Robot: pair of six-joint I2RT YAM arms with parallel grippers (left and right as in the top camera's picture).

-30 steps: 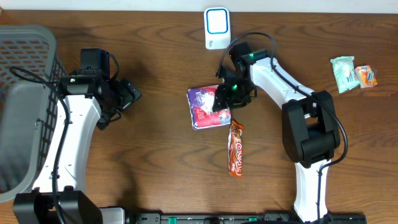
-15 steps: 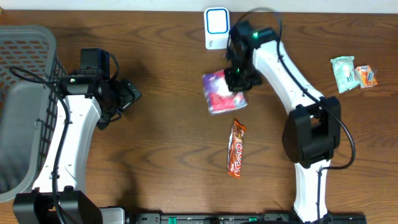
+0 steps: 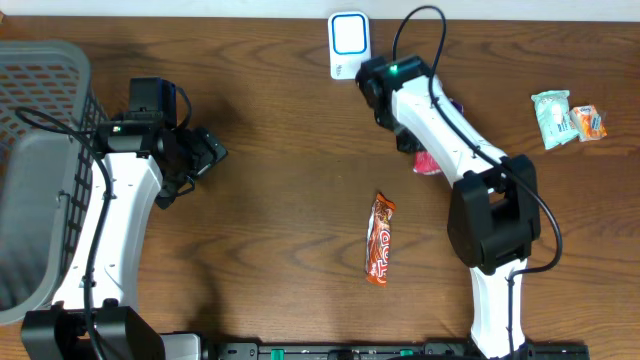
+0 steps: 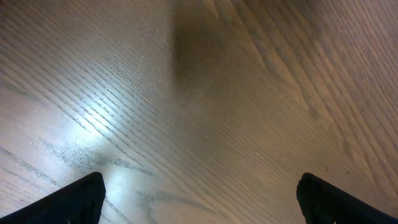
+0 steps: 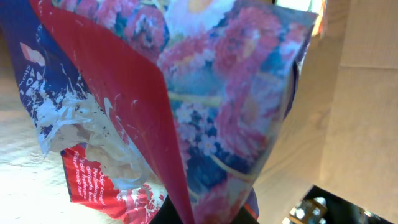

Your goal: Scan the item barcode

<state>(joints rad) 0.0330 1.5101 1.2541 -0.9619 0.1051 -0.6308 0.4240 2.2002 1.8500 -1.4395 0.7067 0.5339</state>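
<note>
Flower-printed hygiene pkt [image 5: 205, 112] now off table [image 3: 260, 260], in R claw [image 5: 200, 213] nr scanner [image 3: 349, 40].

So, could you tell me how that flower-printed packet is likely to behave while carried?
Probably floppy: the flower-printed packet shows a sharp fold and creases in the right wrist view, so it may sag or swing. Likely light for its size, as it looks like thin film. Its glossy surface catches glare, so it could slip in a narrow pinch.
</note>
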